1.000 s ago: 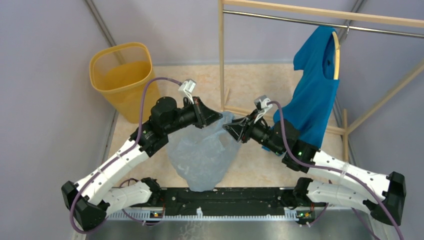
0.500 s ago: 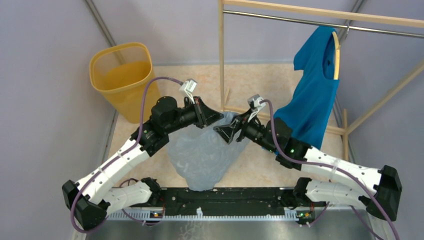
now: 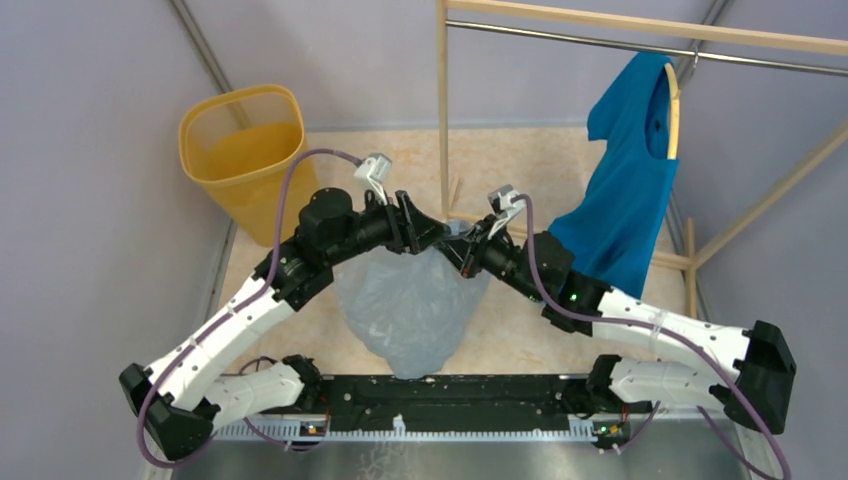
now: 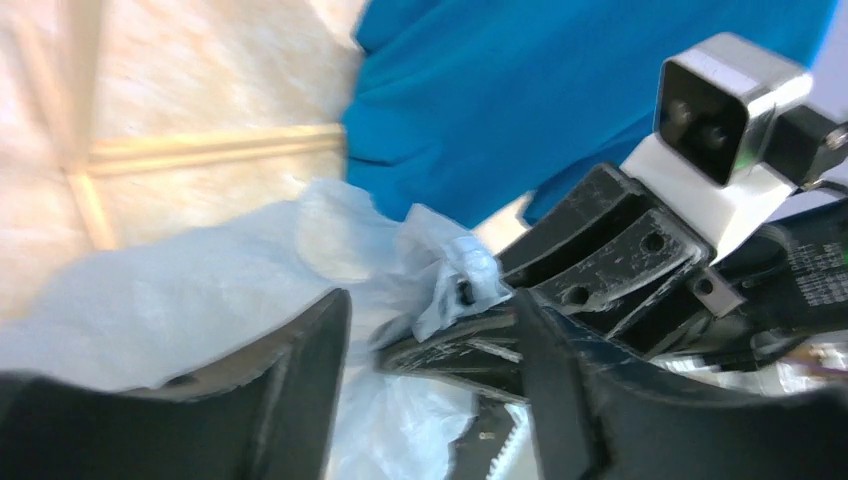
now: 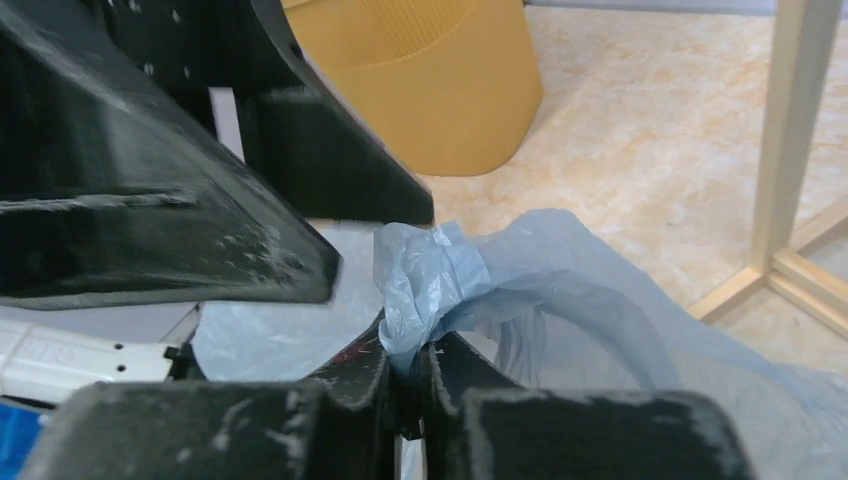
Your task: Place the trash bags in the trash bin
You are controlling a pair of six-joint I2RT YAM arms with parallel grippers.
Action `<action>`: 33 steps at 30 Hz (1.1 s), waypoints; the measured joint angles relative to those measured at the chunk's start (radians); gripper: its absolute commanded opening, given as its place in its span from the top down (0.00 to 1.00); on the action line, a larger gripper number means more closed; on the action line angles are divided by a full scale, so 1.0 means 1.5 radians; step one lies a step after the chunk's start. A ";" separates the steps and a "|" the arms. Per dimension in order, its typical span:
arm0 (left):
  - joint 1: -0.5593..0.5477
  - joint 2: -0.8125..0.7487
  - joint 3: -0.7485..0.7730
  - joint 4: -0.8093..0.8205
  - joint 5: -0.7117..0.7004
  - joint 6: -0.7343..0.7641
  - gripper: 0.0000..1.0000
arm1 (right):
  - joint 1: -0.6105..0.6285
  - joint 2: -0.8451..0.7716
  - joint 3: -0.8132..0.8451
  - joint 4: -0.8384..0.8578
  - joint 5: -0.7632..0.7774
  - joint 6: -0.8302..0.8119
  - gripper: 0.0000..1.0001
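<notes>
The trash bag (image 3: pixel 410 310), pale blue-grey translucent film, hangs between the two arms above the floor. My right gripper (image 3: pixel 462 250) is shut on its bunched top (image 5: pixel 430 275), the film pinched between the right gripper (image 5: pixel 410 352) fingertips. My left gripper (image 3: pixel 432 232) stands open right against it. In the left wrist view the left gripper (image 4: pixel 430 390) straddles the right gripper's tips and the bag's knot (image 4: pixel 465 270) without gripping it. The yellow-orange mesh trash bin (image 3: pixel 245 160) stands at the back left, upright, also seen behind the left arm (image 5: pixel 430 90).
A wooden clothes rack (image 3: pixel 443 110) rises just behind the grippers, its post (image 5: pixel 790 140) and base rail close on the right. A bright blue shirt (image 3: pixel 625 190) hangs on a hanger at the right, filling the background (image 4: pixel 560 100). Grey walls enclose both sides.
The left gripper, shut on the bag's top before, now stands open. The right gripper, partly open at the bunched top before, is now shut on it. The bag swung slightly right.
</notes>
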 measured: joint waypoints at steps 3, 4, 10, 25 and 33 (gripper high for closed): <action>0.000 -0.007 0.050 -0.071 -0.075 0.051 0.02 | 0.000 -0.020 -0.009 -0.019 0.016 0.000 1.00; 0.000 -0.012 0.068 -0.097 -0.110 0.069 0.01 | 0.000 -0.031 -0.015 -0.025 0.022 0.000 1.00; 0.000 -0.026 0.198 -0.253 -0.371 0.189 0.01 | 0.000 -0.144 -0.066 -0.123 0.060 0.000 1.00; 0.159 0.422 0.555 -0.369 -0.771 0.403 0.01 | 0.000 -0.355 -0.056 -0.321 0.146 -0.024 1.00; 0.220 0.523 0.625 -0.400 -0.806 0.418 0.01 | 0.000 -0.349 -0.005 -0.379 0.145 -0.058 1.00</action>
